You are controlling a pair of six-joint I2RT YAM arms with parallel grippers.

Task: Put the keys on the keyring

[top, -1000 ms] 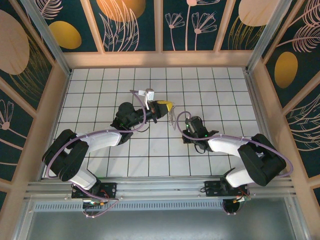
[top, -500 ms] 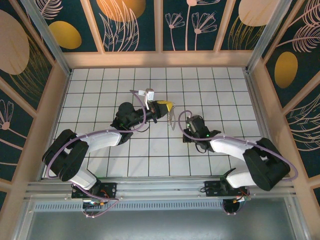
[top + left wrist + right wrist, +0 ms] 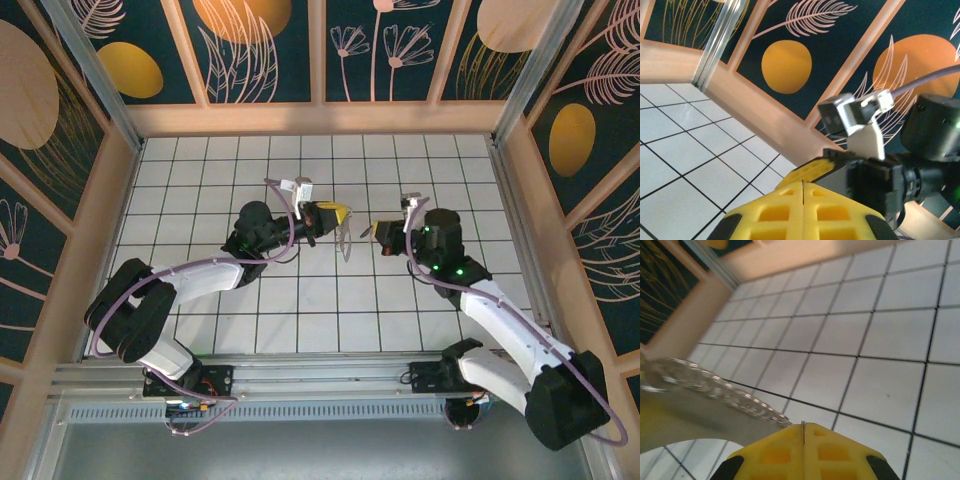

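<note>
My left gripper (image 3: 338, 215) is held above the middle of the tiled floor, shut on the keyring (image 3: 345, 240), a pale silvery loop hanging from its yellow fingertips. In the left wrist view a thin metal edge shows between the shut pads of the left gripper (image 3: 803, 187). My right gripper (image 3: 377, 232) is raised just to the right, pointing at the left one. It is shut on a thin silvery sliver, the key (image 3: 803, 423), pinched at the tips of the right gripper (image 3: 803, 431). The keyring's jagged edge (image 3: 715, 387) lies close to the left of those tips.
The white tiled floor (image 3: 300, 300) is bounded by wooden walls (image 3: 320, 118) at the back and sides. The right arm's black wrist and camera (image 3: 935, 130) stand close in front of the left gripper.
The right gripper closed low near the floor, then lifted and tilted up, now facing the left gripper. The left arm and keyring have hardly moved.
</note>
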